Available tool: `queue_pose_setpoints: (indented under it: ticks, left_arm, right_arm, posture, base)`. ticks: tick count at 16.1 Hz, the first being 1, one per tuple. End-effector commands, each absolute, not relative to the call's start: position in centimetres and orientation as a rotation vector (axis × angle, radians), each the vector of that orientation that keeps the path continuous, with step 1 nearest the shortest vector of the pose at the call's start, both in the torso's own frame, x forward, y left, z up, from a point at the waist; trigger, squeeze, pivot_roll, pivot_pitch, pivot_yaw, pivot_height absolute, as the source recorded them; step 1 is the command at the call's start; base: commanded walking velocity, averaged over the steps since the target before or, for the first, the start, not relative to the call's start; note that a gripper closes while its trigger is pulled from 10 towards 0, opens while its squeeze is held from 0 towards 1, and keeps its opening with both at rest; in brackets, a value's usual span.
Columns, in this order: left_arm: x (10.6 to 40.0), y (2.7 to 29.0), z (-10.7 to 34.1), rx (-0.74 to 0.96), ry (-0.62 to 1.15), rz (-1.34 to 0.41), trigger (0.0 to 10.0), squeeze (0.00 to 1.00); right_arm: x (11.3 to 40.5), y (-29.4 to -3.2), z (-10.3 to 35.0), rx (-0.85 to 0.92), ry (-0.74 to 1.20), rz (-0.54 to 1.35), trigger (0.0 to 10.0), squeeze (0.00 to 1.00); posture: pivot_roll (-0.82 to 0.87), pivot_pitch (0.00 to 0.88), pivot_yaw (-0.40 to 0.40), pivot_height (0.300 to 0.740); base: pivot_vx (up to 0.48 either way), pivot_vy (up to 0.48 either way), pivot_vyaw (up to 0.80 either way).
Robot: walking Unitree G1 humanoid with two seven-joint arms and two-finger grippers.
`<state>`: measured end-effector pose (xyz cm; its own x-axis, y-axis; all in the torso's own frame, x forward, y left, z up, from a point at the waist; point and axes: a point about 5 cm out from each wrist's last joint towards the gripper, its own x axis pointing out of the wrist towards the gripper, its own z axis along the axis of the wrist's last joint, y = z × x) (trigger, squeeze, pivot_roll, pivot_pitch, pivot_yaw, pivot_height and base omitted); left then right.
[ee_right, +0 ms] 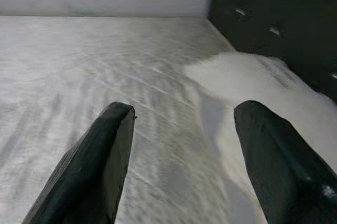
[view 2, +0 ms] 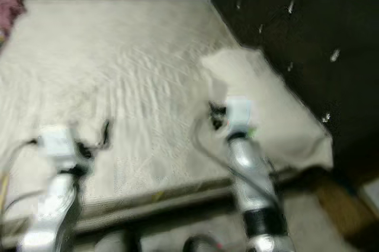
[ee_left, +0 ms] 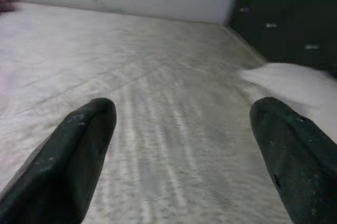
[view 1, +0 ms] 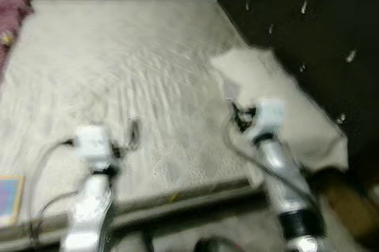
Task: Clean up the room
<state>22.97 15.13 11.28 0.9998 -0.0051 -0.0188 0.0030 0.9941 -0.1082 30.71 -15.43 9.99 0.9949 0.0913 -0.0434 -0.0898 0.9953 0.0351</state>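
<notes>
Both grippers hover spread wide above the bed [view 1: 118,56], left gripper [ee_left: 181,145] holding nothing, right gripper [ee_right: 181,145] just short of the white pillow [view 1: 284,98] at one o'clock, against the dark headboard [view 1: 308,21].

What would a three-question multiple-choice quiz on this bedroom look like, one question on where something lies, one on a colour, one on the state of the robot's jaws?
1. Where does the cream pillow lie?
A. by the dark headboard, on the robot's right
B. on the floor
C. in the middle of the mattress

2. What colour is the bedding at the far left edge?
A. green
B. pinkish red
C. blue

3. How do the jaws of the left gripper and the right gripper stand?
A. both shut
B. one clamped on the pillow
C. both open, holding nothing

Key: 1 A, the pillow rests against the tufted headboard; 2 B, a pinkish red heap shows there; 3 C, the wrist views show bare mattress between the spread fingers.
</notes>
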Motion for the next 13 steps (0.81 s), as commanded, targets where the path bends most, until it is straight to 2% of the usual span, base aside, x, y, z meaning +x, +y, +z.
queue_pose_setpoints:
  ticks: [1,4,5,10,13]
  left_arm:
    - [22.96,15.63,11.48,-0.096,0.011,0.005,10.0,0.0]
    - [23.0,15.66,11.5,-0.097,0.01,0.01,10.0,0.0]
    - [23.06,15.67,11.57,-0.092,0.011,0.01,10.0,0.0]
    - [23.01,15.59,11.49,-0.085,0.013,0.008,10.0,0.0]
    - [23.02,15.73,11.65,-0.057,-0.005,0.038,10.0,0.0]
  right_arm:
    - [30.91,-15.25,10.43,0.035,0.028,0.095,10.0,0.0]
    - [30.83,-14.81,10.76,-0.012,-0.005,0.134,10.0,0.0]
    - [30.83,-14.8,10.61,-0.011,0.006,0.127,10.0,0.0]
    - [30.96,-15.14,10.55,0.013,0.007,0.109,10.0,0.0]
    - [31.01,-14.79,10.55,-0.008,0.006,0.13,10.0,0.0]
  posture:
    - [0.09,0.082,-0.071,0.74]
    - [0.09,0.08,-0.071,0.74]
    - [0.09,0.079,-0.071,0.74]
    - [0.09,0.077,-0.071,0.74]
    - [0.1,0.077,-0.074,0.74]
  base:
    - [0.0,0.461,0.0]
    - [0.0,0.461,0.0]
    - [0.0,0.461,0.64]
    - [0.0,0.461,0.0]
    - [0.0,0.102,0.0]
